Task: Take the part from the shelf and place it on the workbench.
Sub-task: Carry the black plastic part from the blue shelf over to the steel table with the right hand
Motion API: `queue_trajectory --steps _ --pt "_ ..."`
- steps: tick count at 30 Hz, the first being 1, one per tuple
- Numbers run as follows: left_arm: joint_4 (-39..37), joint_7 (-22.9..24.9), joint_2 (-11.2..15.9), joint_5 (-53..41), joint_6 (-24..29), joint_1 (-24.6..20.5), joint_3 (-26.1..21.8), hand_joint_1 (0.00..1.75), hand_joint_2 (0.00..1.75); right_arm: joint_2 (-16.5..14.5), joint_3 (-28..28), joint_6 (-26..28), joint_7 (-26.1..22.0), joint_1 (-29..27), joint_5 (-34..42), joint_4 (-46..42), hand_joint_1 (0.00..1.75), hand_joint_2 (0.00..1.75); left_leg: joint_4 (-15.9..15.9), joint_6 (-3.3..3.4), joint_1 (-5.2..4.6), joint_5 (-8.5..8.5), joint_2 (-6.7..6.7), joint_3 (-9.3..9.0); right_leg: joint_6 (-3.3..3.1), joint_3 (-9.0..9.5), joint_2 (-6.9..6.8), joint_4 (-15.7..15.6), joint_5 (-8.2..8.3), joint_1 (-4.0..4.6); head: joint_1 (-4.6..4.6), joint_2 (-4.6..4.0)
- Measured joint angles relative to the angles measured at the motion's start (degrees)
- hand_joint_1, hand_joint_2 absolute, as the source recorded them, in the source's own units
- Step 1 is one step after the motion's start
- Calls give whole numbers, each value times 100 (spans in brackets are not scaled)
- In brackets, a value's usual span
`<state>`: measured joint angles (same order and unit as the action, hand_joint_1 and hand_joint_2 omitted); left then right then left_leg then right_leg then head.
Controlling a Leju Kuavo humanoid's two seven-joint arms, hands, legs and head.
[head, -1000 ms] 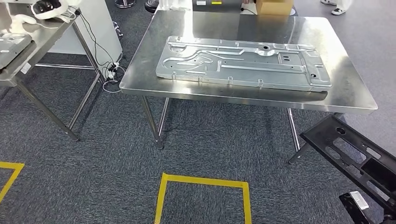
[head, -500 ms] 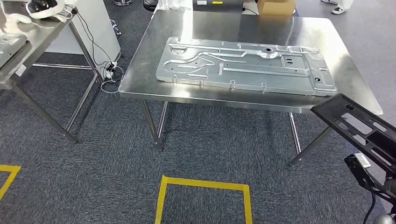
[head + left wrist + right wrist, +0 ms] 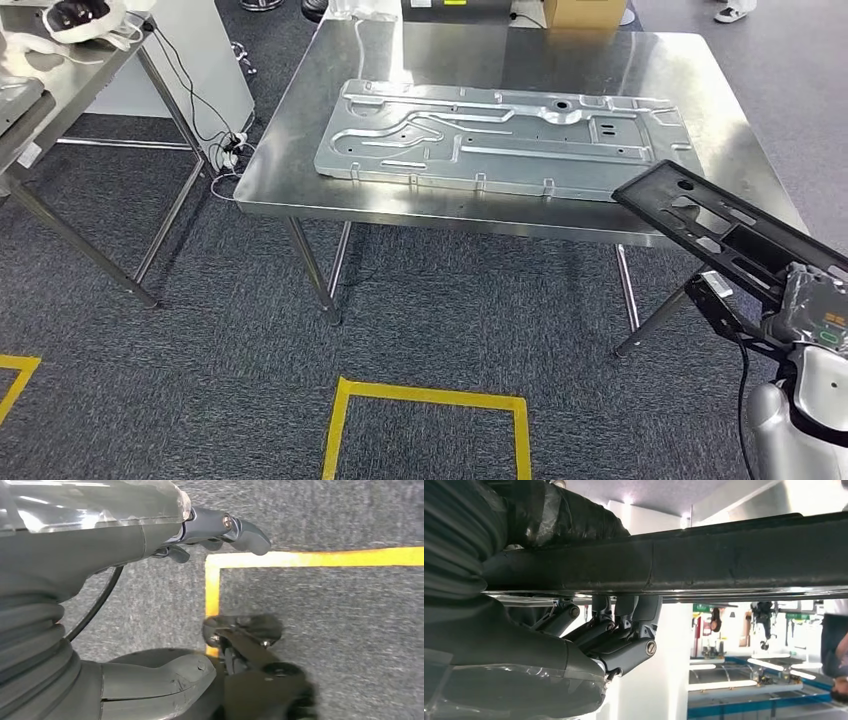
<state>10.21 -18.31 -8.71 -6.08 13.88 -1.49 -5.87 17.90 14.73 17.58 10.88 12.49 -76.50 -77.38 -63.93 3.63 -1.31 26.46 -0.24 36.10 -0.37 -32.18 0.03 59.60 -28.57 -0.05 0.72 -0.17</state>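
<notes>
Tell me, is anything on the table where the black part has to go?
Yes. A big silver metal panel covers part of the workbench. The black part, held by the right hand, hangs over the near right corner, short of the panel.

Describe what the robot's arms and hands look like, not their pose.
The right arm is glossy silver with a black cable alongside. The left hand and right hand have dark grey metallic fingers with visible screws, clear plastic wrap over the palm housing, and a grey ribbed cover at each wrist.
</notes>
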Motion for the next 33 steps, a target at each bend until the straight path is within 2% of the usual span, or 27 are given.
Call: queue_trajectory --steps 1,2,4,6,7,9,10,11,12,14,15,16,17,19,21,23,25,26,27,28,30,31,33 --pt "0 1 9 -1 0 -2 1 0 175 6 -26 8 6 18 2 23 175 175 242 53 -29 -74 -3 -104 15 3 6 -4 -6 -3 -1 0" --pt "0 2 17 -2 0 -6 2 0 175 10 -46 16 11 30 4 47 175 175 357 84 -46 -73 -2 -152 37 -7 10 -12 -3 -12 -1 0" --pt "0 4 18 -4 0 -18 4 0 175 27 -73 24 16 38 7 83 175 175 517 88 -36 -75 7 -216 93 -8 8 -54 13 -22 -5 0" --pt "0 4 17 -2 1 -19 5 0 175 52 -93 26 15 45 7 105 175 175 705 85 3 -138 22 -322 145 -27 4 29 -66 -27 -3 0" --pt "0 4 16 -1 0 -17 6 0 175 72 -99 27 14 55 7 114 175 175 779 83 24 -166 29 -371 175 -118 4 234 -186 -34 -1 0" --pt "0 5 14 -3 -4 -15 8 0 175 101 -105 28 16 71 9 138 175 175 809 79 30 -168 33 -400 241 -485 5 933 -497 -74 2 0" --pt "0 5 12 -7 -8 -14 11 0 175 109 -110 28 16 72 13 155 175 175 801 70 35 -158 33 -402 277 -675 3 1253 -589 -103 2 0" --pt "0 5 9 -9 -10 -13 15 0 175 111 -117 27 15 70 16 171 175 175 784 54 42 -141 31 -405 314 -787 1 1399 -567 -137 1 0" --pt "0 6 7 -12 -11 -12 20 0 175 112 -125 25 8 73 20 184 175 175 758 28 56 -119 29 -406 352 -790 -1 1328 -432 -172 1 0" --pt "0 14 5 -33 -11 -11 36 0 175 107 -179 -7 -28 141 5 209 175 175 657 -56 97 -43 26 -402 437 -518 -5 673 -12 -236 2 0" --pt "0 22 10 -49 -10 -15 45 0 175 86 -241 -40 -50 232 -28 232 175 175 589 -106 106 3 30 -378 449 -376 7 345 129 -241 8 0" --pt "0 31 14 -76 -11 -22 56 0 175 53 -333 -91 -56 353 -83 260 175 175 539 -151 105 40 41 -350 423 -284 28 133 197 -240 12 0" --pt "0 38 18 -101 -15 -32 70 0 175 0 -465 -149 -41 494 -156 296 175 175 508 -187 98 64 57 -325 378 -256 53 52 197 -227 12 0" --pt "0 45 19 -151 -29 -59 93 0 175 -150 -824 -267 34 785 -307 377 175 175 501 -236 98 71 89 -308 247 -285 99 62 207 -204 8 0" --pt "0 40 19 -188 -45 -82 105 0 175 -312 -1215 -351 106 1081 -424 468 175 175 376 -291 119 161 81 -270 159 -298 110 50 224 -195 6 0" --pt "0 25 15 -220 -61 -92 108 0 175 -490 -1601 -419 190 1396 -513 572 175 175 -158 -332 135 466 57 -19 91 -306 101 39 229 -180 4 0" --pt "0 13 12 -251 -77 -85 109 0 175 -687 -2005 -477 263 1722 -582 714 175 175 -925 -324 135 775 53 382 47 -317 94 40 211 -133 3 0" --pt "0 10 12 -268 -84 -78 109 0 175 -773 -2186 -508 280 1880 -603 786 175 175 -1152 -297 129 807 50 515 27 -314 95 42 198 -104 3 0" --pt "0 8 12 -286 -90 -73 109 0 175 -853 -2353 -547 288 2031 -615 848 175 175 -1169 -255 113 731 45 546 13 -301 96 44 188 -78 3 0" --pt "0 7 12 -301 -95 -72 109 0 175 -921 -2502 -594 300 2172 -617 896 175 175 -959 -202 86 551 38 464 4 -275 98 46 174 -56 3 0" --pt "0 -1 19 -316 -102 -76 109 0 175 -1015 -2742 -683 338 2415 -595 958 175 175 -192 -70 2 121 22 117 0 -201 85 42 131 -26 5 0" --pt "0 -6 23 -319 -105 -78 109 0 175 -1041 -2834 -712 359 2513 -577 981 175 175 148 -20 -34 1 20 -41 13 -178 74 38 111 -18 5 0" --pt "0 -16 29 -327 -105 -72 109 0 175 -1065 -2964 -737 381 2638 -537 1023 175 175 467 35 -72 -25 18 -185 58 -158 49 28 115 -15 5 0"
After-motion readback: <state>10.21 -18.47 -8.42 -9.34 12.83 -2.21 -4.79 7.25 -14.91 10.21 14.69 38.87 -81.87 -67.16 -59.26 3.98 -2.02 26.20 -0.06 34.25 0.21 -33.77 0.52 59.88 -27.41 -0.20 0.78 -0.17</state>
